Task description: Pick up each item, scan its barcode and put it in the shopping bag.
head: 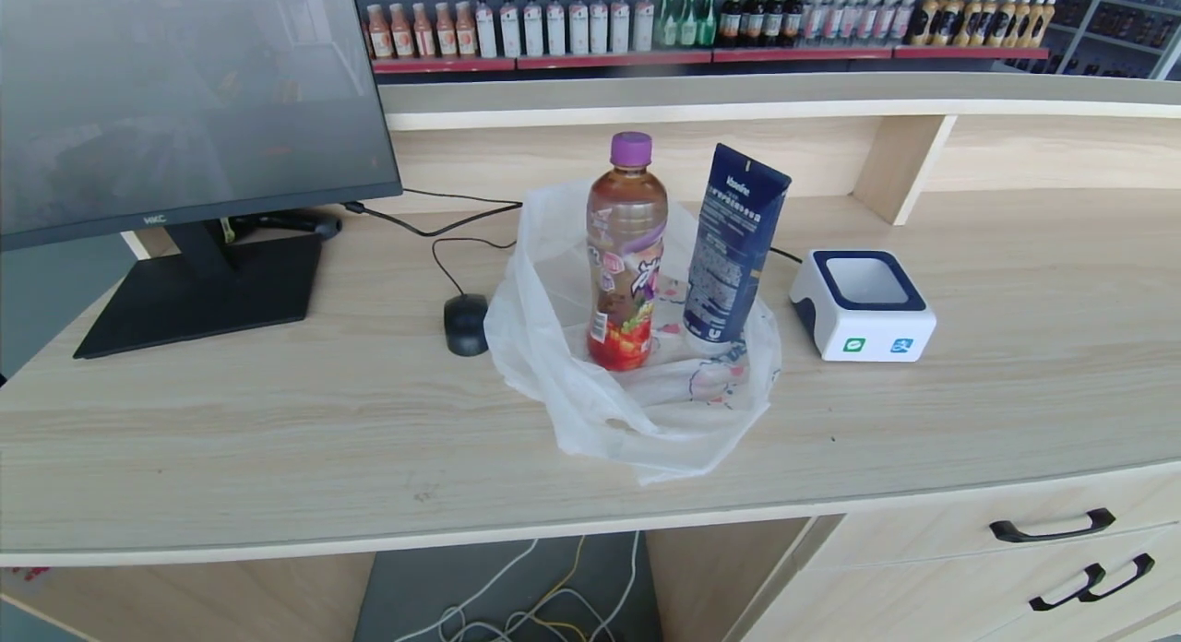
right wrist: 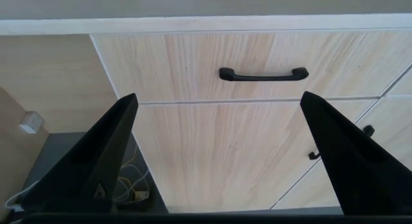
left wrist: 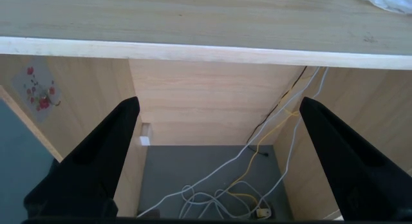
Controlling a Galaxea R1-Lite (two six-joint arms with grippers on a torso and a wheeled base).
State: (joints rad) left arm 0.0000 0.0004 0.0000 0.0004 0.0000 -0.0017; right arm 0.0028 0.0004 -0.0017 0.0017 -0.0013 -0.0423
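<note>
Counter point(head: 277, 411), light wood.

- Shopping bag point(head: 664, 430): thin white plastic, at mid-counter. Its walls are slumped low and spread open, and its near edge lies a little back from the counter's front edge.
- Bottle point(head: 627, 255): purple cap, reddish-brown drink. Stands upright inside the bag, on the left side.
- Tube point(head: 735, 245): dark blue, stands on its white cap inside the bag, just right of the bottle. Its top leans slightly to the right. A narrow gap shows between bottle and tube.
- Scanner point(head: 863, 305): white box with a dark blue rim. Sits on the counter just right of the bag. Cannot tell whether the bag touches it.
- Mouse point(head: 466, 324): black, just left of the bag, with its cord running toward the far side.
- Monitor point(head: 184, 98): far left, on a black stand, screen dark.
- Shelf of bottles point(head: 701, 19) in the room behind the counter.

Left gripper point(left wrist: 219, 102): low, in front of the counter's near edge, facing the open space under it where loose cables point(left wrist: 219, 198) lie on the floor. Jaws spread wide, nothing between them.

Right gripper point(right wrist: 219, 96): low, facing a drawer point(right wrist: 225, 134) front with a black handle point(right wrist: 262, 74). Jaws spread wide, nothing held.
</note>
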